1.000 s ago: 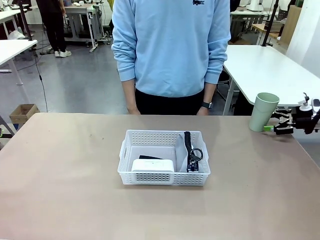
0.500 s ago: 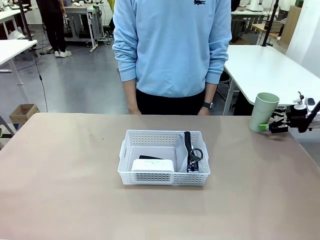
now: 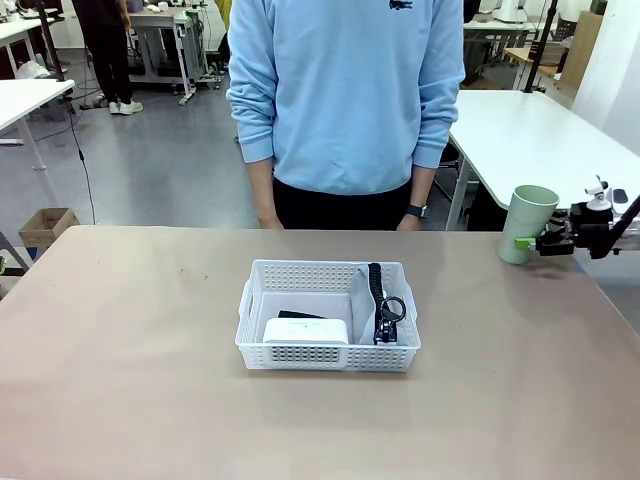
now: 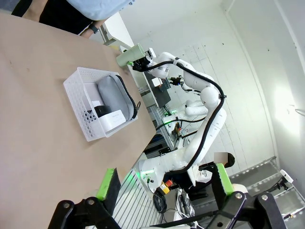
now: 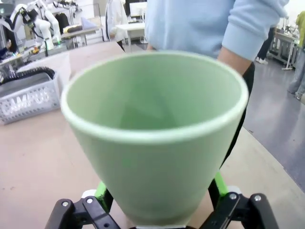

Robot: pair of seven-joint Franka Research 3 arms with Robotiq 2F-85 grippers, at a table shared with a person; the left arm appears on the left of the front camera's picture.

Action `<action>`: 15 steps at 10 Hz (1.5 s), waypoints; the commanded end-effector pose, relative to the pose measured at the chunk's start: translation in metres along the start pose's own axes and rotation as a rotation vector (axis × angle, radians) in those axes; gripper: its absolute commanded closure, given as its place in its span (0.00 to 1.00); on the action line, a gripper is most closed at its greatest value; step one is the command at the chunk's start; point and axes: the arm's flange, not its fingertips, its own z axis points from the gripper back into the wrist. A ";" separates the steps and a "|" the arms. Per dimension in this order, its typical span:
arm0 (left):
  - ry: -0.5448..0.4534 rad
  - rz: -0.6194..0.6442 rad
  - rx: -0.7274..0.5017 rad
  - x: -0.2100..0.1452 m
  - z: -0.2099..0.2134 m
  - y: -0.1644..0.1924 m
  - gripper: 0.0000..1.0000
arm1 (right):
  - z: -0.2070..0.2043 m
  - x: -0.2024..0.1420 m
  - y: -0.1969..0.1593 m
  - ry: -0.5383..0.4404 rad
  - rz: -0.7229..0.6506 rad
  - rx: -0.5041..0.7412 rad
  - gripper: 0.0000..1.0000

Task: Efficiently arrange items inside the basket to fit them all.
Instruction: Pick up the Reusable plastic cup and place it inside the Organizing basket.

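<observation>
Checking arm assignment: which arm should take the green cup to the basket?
Right. Its open right gripper already straddles the cup at the table's right edge. The left gripper hangs open, far from the basket.

Sitting mid-worktop: shallow white perforated basket (image 3: 328, 316), long side facing the camera. Standing on edge against its right wall: grey pouch (image 3: 364, 303), black strap (image 3: 377, 287) running along the top. Lying at the front left inside: small white box (image 3: 305, 331), with a black stapler (image 3: 298, 315) peeking out just behind. Standing upright near the worktop's far right edge, well apart from the basket: pale green cup (image 3: 528, 223).
</observation>
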 end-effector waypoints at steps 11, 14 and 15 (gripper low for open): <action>0.007 0.006 -0.010 -0.001 0.002 -0.003 0.00 | 0.005 0.024 0.002 -0.056 -0.015 0.035 0.24; 0.007 0.006 -0.010 -0.001 0.002 -0.003 0.00 | 0.006 0.026 0.003 -0.067 -0.013 0.046 0.75; 0.007 0.006 -0.010 -0.001 0.002 -0.003 0.00 | 0.011 0.039 0.009 -0.059 -0.026 0.032 0.61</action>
